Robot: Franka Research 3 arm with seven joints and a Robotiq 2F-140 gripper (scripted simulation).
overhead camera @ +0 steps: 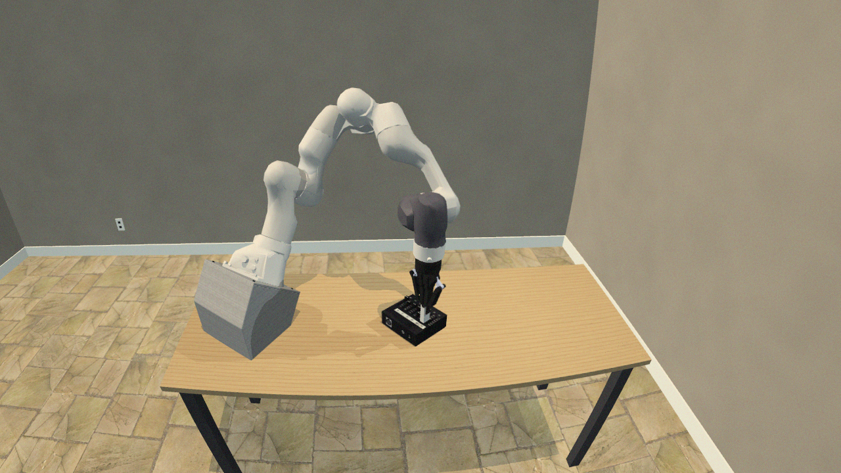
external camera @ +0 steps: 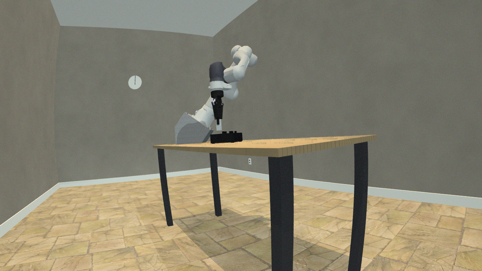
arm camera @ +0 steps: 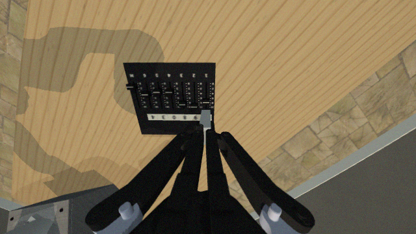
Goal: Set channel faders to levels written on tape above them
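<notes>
The black lighting desk (overhead camera: 431, 332) (external camera: 232, 137) (arm camera: 162, 128) stands flat on the table, near its middle. In the wrist view it shows a row of faders: the master fader (arm camera: 130, 86) at the far left end, high on its slot, and several channel faders at different heights. A white tape strip (arm camera: 169, 117) with written numbers runs along the desk's near side. My gripper (overhead camera: 424, 315) (external camera: 218, 127) (arm camera: 205, 116) is shut with nothing between its fingers. Its tip points down at the rightmost channel, just on the tape side of that fader's cap (arm camera: 206, 103), and covers the tape's right end.
The wooden table (overhead camera: 529, 329) (external camera: 303, 143) (arm camera: 260, 49) carries the desk. The robot's grey base block (overhead camera: 244, 311) (external camera: 188, 131) (arm camera: 39, 211) stands at the table's left end. In the wrist view the table edge and the floor lie to the right of the desk.
</notes>
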